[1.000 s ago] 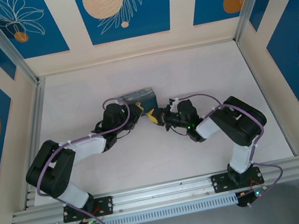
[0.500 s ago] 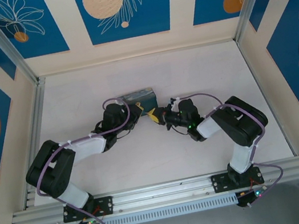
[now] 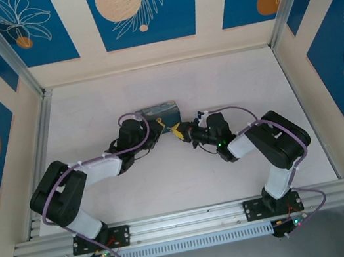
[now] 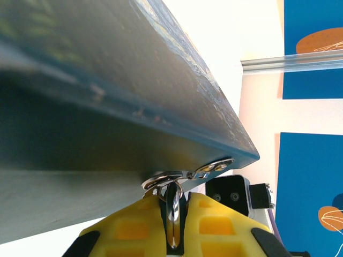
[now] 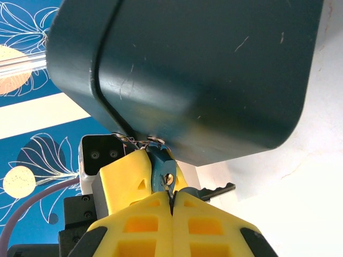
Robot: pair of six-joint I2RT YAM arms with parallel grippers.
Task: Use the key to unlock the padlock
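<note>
The teal padlock (image 5: 162, 167) hangs from the hasp (image 4: 215, 168) of the dark-blue painted box (image 3: 159, 111). My left gripper (image 4: 172, 202) is shut on the padlock, with its silvery shackle (image 4: 173, 211) pinched between the yellow fingers (image 4: 126, 227). In the right wrist view the left gripper's yellow finger (image 5: 127, 174) presses the padlock's side. My right gripper (image 5: 171, 203) is shut on the key (image 5: 171, 187), whose tip sits at the keyhole in the padlock's bottom face. A second grey key (image 5: 217, 190) sticks out to the right of those fingers. From above, both grippers (image 3: 177, 129) meet at the box's near right corner.
The box (image 5: 203, 69) lies on the white table (image 3: 231, 85), just beyond both grippers. Aluminium rails (image 3: 39, 152) and patterned blue walls close in the table on three sides. Open table lies to the right and behind the box.
My right gripper has shifted slightly. The left arm and the box have stayed still.
</note>
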